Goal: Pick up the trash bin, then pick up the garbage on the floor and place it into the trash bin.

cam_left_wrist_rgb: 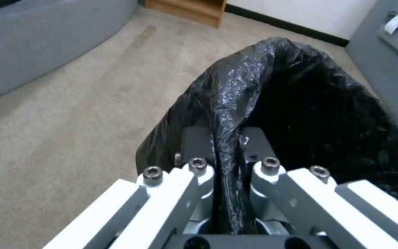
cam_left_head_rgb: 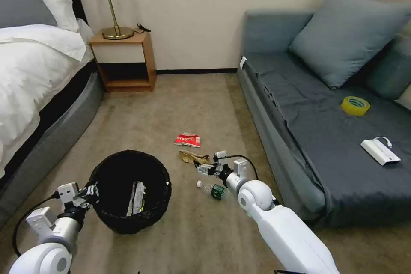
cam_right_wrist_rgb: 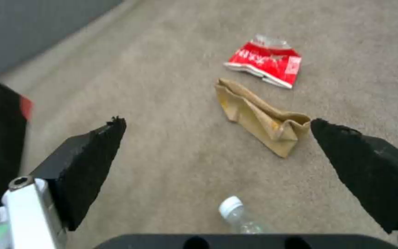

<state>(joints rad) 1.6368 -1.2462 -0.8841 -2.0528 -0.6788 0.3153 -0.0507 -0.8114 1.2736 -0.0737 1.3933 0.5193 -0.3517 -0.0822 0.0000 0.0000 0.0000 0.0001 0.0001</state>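
My left gripper [cam_left_wrist_rgb: 229, 152] clamps the bagged rim of the trash bin [cam_left_head_rgb: 130, 190], its fingertips hidden by crinkled plastic. A shiny wrapper [cam_left_head_rgb: 136, 199] lies inside the bin. My right gripper [cam_right_wrist_rgb: 217, 138], jaws wide apart, hangs over carpet [cam_left_head_rgb: 171, 107] beside the bin, above brown paper [cam_right_wrist_rgb: 259, 116]; beyond that lies the red packet [cam_right_wrist_rgb: 266, 60]. The bottle [cam_right_wrist_rgb: 238, 214] is cut off.

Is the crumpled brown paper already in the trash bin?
No: the crumpled brown paper lies on the carpet beside the red-white snack packet, apart from the trash bin.
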